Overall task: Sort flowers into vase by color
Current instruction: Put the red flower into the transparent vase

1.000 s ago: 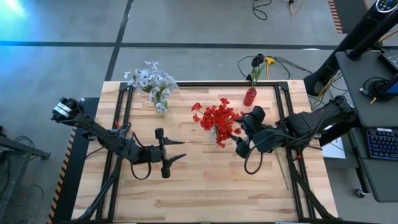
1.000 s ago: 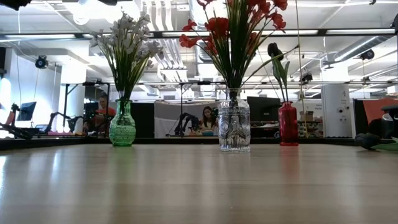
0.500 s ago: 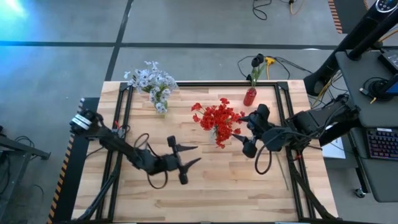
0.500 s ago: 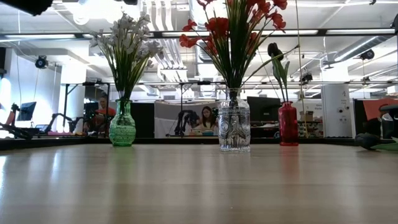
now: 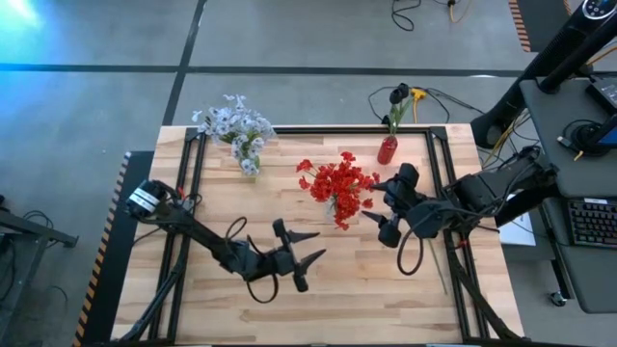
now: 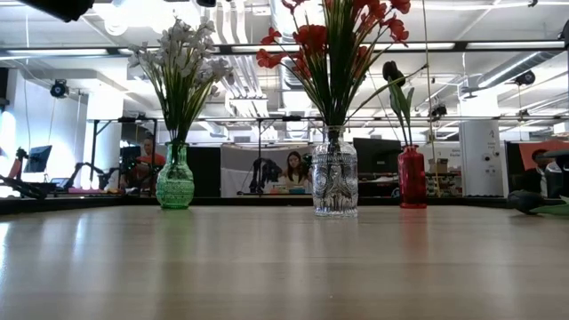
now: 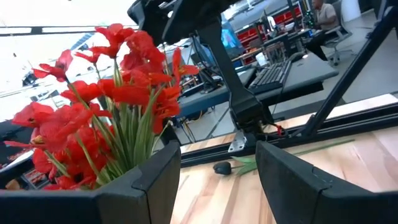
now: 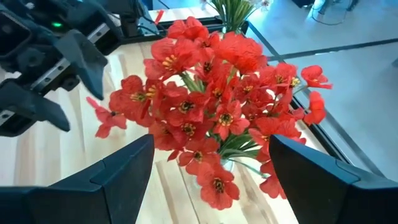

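Red flowers (image 5: pixel 336 186) stand in a clear glass vase (image 6: pixel 334 185) mid-table. Pale white-lavender flowers (image 5: pixel 232 122) fill a green vase (image 6: pixel 175 180) at the far left. A single dark flower (image 6: pixel 392 71) stands in a red vase (image 5: pixel 388 149) at the far right. Another dark flower (image 7: pixel 223 167) lies on the table by the right edge, its stem flat on the wood. My left gripper (image 5: pixel 318 244) hangs open near the red flowers, on their near left side, with nothing between its fingers. My right gripper (image 5: pixel 371 200) stands open just right of the red blossoms, with nothing between its fingers.
Black rails (image 5: pixel 432 164) frame the table's sides and far edge. Bare wood (image 5: pixel 366 299) stretches along the near half of the table. A desk with a keyboard (image 5: pixel 588 222) stands beyond the right edge. People sit in the room behind the table.
My left gripper has swept toward the table's right edge and slightly toward the near edge, sinking a little and staying open. The vases and flowers have kept their places.
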Robot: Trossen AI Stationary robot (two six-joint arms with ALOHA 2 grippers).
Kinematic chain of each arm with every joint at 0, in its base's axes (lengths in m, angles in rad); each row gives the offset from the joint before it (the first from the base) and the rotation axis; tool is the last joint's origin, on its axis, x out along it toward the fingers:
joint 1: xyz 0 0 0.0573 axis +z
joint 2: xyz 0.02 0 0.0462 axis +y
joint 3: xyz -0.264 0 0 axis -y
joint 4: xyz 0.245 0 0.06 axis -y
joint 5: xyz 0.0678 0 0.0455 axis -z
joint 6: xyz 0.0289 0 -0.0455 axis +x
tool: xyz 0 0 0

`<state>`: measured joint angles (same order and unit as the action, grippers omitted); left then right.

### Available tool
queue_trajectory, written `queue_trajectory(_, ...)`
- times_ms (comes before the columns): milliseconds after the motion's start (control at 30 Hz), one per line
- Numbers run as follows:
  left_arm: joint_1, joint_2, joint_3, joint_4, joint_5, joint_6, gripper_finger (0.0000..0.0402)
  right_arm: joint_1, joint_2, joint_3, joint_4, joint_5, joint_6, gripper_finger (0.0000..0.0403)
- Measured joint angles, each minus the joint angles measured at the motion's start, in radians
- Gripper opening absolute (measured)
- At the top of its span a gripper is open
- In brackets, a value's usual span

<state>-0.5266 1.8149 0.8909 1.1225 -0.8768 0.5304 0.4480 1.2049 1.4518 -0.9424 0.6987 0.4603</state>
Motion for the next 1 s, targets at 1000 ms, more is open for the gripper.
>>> queue_trajectory(1000,0.144,0.0,-0.003,-0.023,0.126,-0.116,0.0191,-0.001,-0.058,0.01,0.004,0.007,0.025,0.0309)
